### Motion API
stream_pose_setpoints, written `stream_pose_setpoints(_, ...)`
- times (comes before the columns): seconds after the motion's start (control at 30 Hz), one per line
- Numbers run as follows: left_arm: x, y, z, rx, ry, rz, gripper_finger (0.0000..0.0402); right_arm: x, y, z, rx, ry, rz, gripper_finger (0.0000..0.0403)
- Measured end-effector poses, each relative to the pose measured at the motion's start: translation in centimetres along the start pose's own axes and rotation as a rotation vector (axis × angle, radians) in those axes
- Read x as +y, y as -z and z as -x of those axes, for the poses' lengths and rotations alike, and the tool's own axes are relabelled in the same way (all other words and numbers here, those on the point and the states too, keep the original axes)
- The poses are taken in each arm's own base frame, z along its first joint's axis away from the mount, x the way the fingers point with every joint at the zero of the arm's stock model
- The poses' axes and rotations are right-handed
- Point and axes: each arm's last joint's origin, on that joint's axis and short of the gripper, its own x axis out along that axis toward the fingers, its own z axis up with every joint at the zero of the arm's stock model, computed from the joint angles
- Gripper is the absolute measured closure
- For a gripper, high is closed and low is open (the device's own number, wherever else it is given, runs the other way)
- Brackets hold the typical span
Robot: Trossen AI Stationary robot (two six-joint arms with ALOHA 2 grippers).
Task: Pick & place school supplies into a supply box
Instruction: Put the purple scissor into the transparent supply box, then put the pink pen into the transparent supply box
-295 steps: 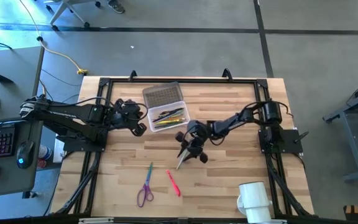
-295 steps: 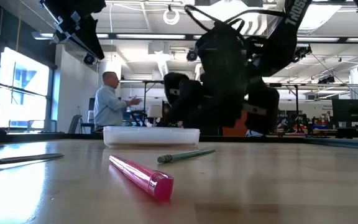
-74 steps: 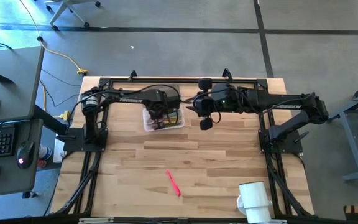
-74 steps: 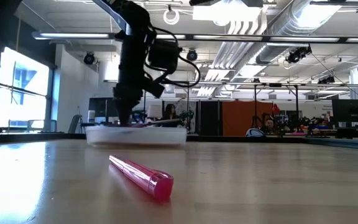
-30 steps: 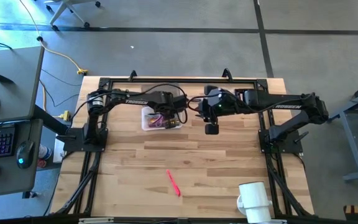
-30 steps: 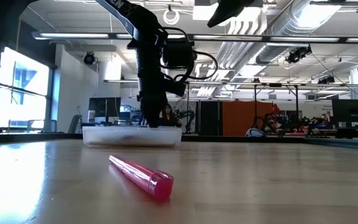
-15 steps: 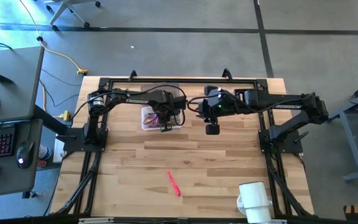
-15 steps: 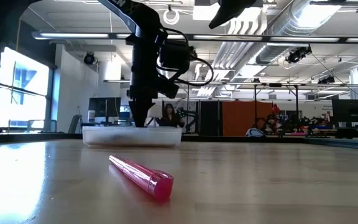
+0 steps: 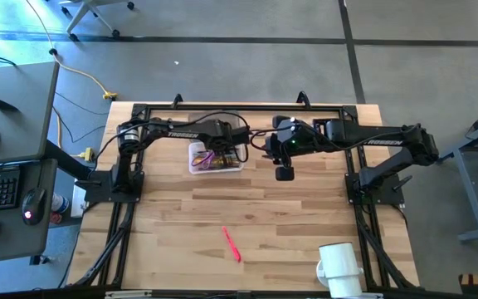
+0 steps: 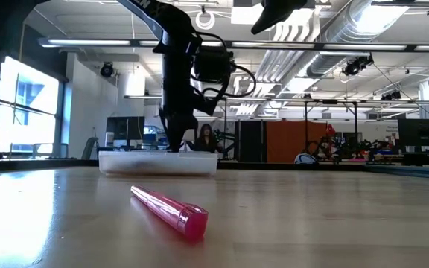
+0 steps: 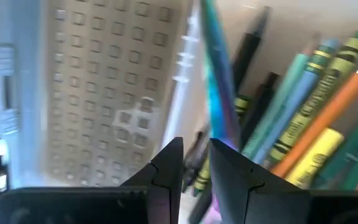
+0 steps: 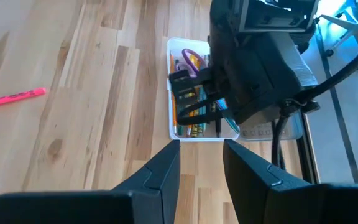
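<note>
Supply box sits toward the far side of the bench, left of centre, and holds pencils in green, orange and yellow, dark pens, and purple-handled scissors. Left gripper is lowered into the box among the supplies; its jaws stand slightly apart, and whether they grip anything cannot be told. Right gripper hangs above the bench just right of the box, jaws apart and empty. One pink pen lies on the near bench, well apart from the box. White mug stands at the near right corner.
</note>
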Motion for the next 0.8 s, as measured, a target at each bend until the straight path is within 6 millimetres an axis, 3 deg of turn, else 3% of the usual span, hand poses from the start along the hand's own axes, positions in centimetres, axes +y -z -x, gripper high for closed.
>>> stream_pose_setpoints(0.27,0.1,-0.2,-0.2,-0.018,-0.051,0.030,0.0291,0.1,0.0,0.0,-0.006,-0.021,0.000,0.0297)
stream_pose_setpoints(0.57,-0.7,-0.5,-1.1,-0.010,0.086,-0.038,0.0291,0.1,0.0,0.0,-0.005,-0.021,0.000,0.0297)
stream_pose_setpoints(0.8,-0.3,-0.2,0.0,-0.002,0.071,-0.056,0.0291,0.1,0.0,0.0,-0.004,-0.022,-0.001,0.0297)
